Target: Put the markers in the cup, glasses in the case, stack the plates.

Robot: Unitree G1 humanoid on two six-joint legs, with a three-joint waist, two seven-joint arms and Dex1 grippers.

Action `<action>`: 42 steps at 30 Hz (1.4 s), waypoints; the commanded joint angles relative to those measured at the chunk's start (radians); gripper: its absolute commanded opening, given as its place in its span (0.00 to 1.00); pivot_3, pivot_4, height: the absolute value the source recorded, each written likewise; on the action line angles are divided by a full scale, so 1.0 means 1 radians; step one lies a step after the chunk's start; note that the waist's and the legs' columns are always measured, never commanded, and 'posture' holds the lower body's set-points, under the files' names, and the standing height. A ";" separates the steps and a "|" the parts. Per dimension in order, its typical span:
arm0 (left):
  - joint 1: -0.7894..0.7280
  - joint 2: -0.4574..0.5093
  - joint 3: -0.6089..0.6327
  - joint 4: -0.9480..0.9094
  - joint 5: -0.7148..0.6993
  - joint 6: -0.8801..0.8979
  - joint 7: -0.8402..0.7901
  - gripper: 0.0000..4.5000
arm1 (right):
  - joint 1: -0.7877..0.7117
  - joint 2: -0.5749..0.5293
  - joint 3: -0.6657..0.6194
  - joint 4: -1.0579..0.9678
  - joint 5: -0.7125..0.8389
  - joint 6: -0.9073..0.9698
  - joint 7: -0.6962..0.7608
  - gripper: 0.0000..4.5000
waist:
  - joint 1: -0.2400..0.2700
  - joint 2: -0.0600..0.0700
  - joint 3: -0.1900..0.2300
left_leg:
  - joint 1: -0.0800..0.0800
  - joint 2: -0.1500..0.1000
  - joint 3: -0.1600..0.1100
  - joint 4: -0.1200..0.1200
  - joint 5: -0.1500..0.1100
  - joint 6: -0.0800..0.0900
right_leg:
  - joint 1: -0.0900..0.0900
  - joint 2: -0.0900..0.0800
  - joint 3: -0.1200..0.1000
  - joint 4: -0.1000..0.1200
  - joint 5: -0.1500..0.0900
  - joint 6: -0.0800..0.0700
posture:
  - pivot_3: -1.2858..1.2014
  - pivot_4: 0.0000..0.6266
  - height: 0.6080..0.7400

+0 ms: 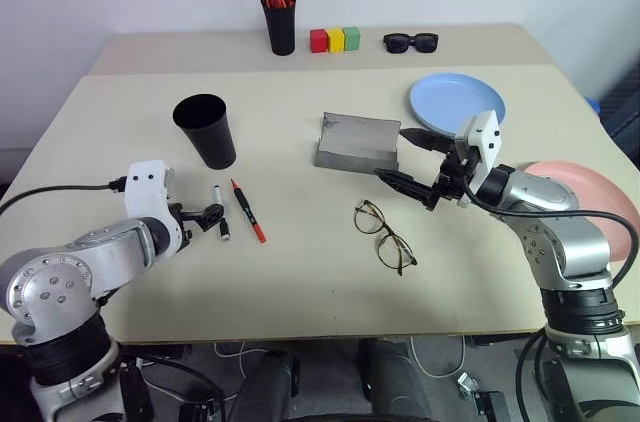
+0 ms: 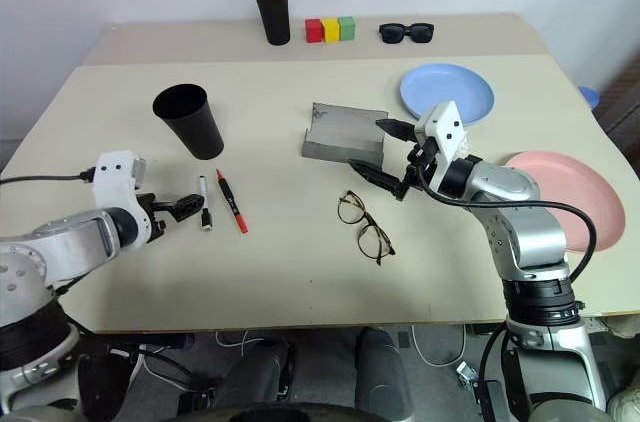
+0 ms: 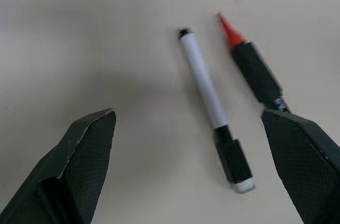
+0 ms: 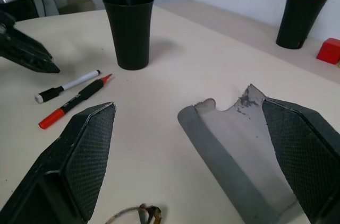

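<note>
Two markers (image 1: 238, 211) lie just past the left jaws. Two plates (image 1: 456, 102): one blue, one pink. One black cup (image 1: 206, 130), one pen holder (image 1: 280, 27), one grey case (image 1: 357, 142), one pair of glasses (image 1: 384, 235), one pair of sunglasses (image 1: 411, 41), three coloured blocks (image 1: 335, 39).

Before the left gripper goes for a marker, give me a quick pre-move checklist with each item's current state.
1. Left gripper open: ok.
2. White-barrelled marker with black end lying free between its fingers: ok.
3. Black marker with red cap and tip separate from the white one: ok, apart.
4. Wide tapered matte black cup upright, mouth unobstructed: ok.
5. Right gripper clear of the markers: ok, open beside the flat grey spectacle case.
6. Case open for the thin wire-rimmed glasses: ok.
</note>
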 commanded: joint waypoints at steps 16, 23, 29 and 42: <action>-0.026 0.044 -0.176 0.196 -0.454 -0.091 0.434 0.72 | 0.079 -0.011 -0.048 -0.004 -0.008 -0.118 -0.002 1.00 | 0.001 -0.001 0.000 | 0.001 0.000 0.001 0.000 0.001 -0.001 | 0.001 0.000 0.000 0.000 0.000 0.000 | 0.52 0.24 1.00; 0.016 0.195 -0.345 0.211 -0.710 -0.337 0.604 0.00 | 0.079 -0.019 -0.049 -0.055 -0.003 -0.084 -0.036 1.00 | 0.003 0.000 -0.001 | 0.001 0.000 0.000 0.000 0.001 -0.001 | 0.001 -0.001 0.001 0.000 0.000 0.000 | 0.52 0.24 1.00; 0.029 0.315 -0.401 0.144 -0.705 -0.446 0.513 0.00 | 0.067 -0.022 -0.046 -0.071 -0.002 -0.058 -0.053 1.00 | 0.003 0.000 -0.001 | 0.001 -0.001 0.001 0.000 0.001 -0.001 | 0.001 -0.001 0.001 -0.001 0.000 -0.001 | 0.52 0.24 1.00; -0.047 0.483 -0.422 -0.151 0.094 -0.764 -0.244 0.00 | 0.107 -0.095 -0.176 -0.115 0.340 0.099 0.189 1.00 | 0.001 0.000 0.000 | 0.000 0.000 0.005 -0.001 0.000 0.001 | 0.001 0.000 0.002 -0.004 -0.001 -0.004 | 0.52 0.24 1.00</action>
